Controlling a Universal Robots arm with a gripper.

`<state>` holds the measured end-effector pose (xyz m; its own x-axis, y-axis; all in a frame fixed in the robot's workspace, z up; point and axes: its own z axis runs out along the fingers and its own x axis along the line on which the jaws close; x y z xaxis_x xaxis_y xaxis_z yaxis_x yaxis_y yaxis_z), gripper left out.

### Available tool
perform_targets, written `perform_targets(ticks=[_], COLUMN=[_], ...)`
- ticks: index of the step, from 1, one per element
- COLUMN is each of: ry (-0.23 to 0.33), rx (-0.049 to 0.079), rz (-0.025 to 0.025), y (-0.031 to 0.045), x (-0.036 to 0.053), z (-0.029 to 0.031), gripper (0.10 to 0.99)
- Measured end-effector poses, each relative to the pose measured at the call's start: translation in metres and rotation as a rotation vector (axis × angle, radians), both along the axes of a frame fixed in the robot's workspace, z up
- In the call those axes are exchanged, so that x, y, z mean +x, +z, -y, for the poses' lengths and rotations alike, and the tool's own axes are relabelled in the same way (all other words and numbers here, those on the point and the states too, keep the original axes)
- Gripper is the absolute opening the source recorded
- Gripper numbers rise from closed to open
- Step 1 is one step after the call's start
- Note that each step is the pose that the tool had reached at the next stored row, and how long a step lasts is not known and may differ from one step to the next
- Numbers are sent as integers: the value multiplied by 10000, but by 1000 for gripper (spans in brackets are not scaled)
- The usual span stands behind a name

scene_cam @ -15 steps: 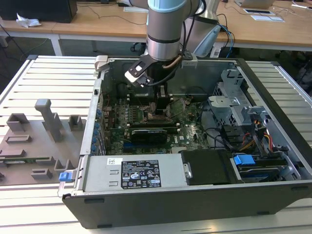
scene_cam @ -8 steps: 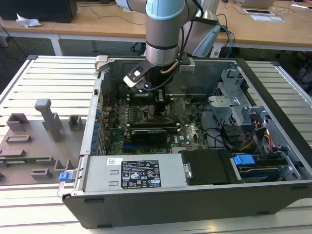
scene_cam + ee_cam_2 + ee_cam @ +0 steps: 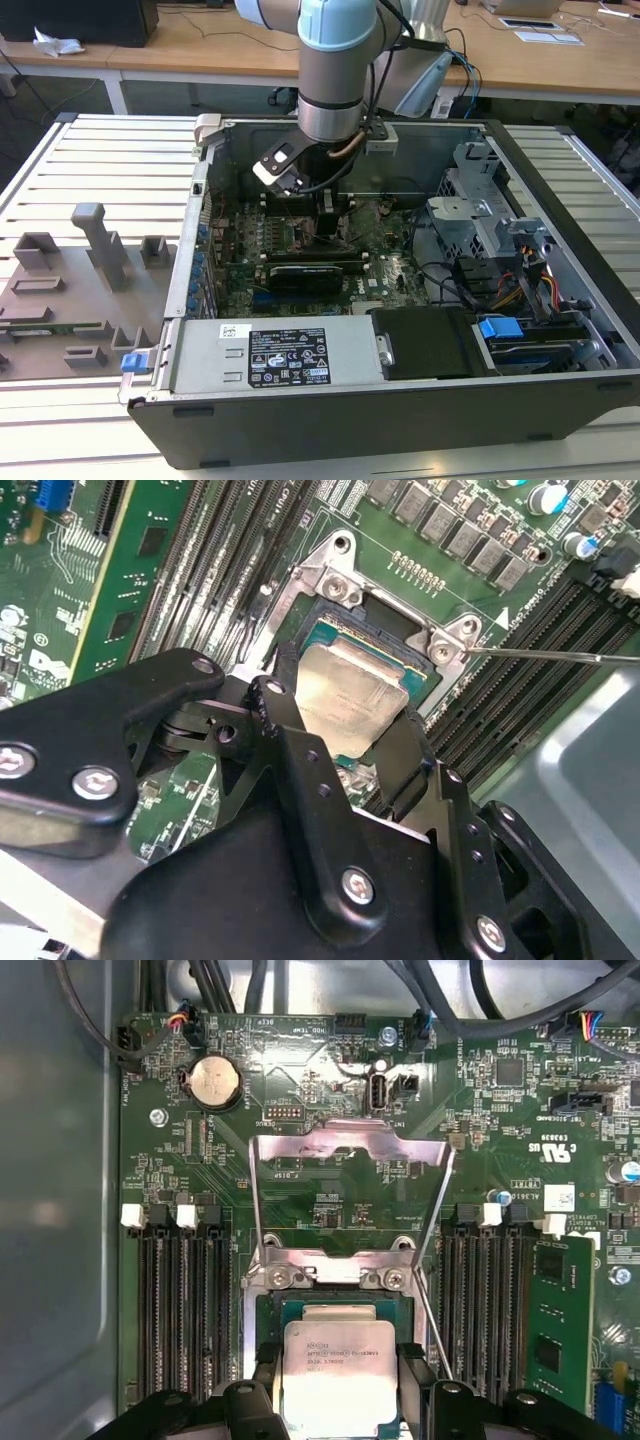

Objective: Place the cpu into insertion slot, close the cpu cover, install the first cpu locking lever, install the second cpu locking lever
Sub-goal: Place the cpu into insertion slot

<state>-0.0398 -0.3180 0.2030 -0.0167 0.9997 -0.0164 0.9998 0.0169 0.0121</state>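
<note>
**Inspector:** Hazards from here?

**Operator:** I judge the raised cpu cover (image 3: 350,1175) could drop shut early if it is jolted. Just above the insertion slot (image 3: 320,575), my hand (image 3: 340,1385) pinches the cpu (image 3: 338,1355). If the chip is lowered skewed, it could seat crooked and bend contacts.

**Inspector:** Count?

**Operator:** One motherboard (image 3: 330,1080), one cover, one slot, one cpu.

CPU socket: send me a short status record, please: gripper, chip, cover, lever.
gripper: shut on the cpu, fingers on two opposite edges
cpu: silvery top up, over the insertion slot; seating unclear
cpu cover: open, tilted up off the slot
locking lever: thin wire rod, angled away from the slot
</note>
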Motion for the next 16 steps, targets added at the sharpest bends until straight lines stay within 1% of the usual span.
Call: perform_targets(ticks=[7, 11, 12, 13, 14, 16], ry=[-2, -1, 1, 1, 1, 1], rx=[2, 2, 6, 6, 4, 3], rz=[-3, -1, 7, 2, 1, 0], y=[-33, -40, -43, -43, -42, -43], x=[1, 2, 4, 3, 3, 3], z=[0, 0, -1, -1, 0, 0], gripper=[541, 541, 541, 553, 616, 616])
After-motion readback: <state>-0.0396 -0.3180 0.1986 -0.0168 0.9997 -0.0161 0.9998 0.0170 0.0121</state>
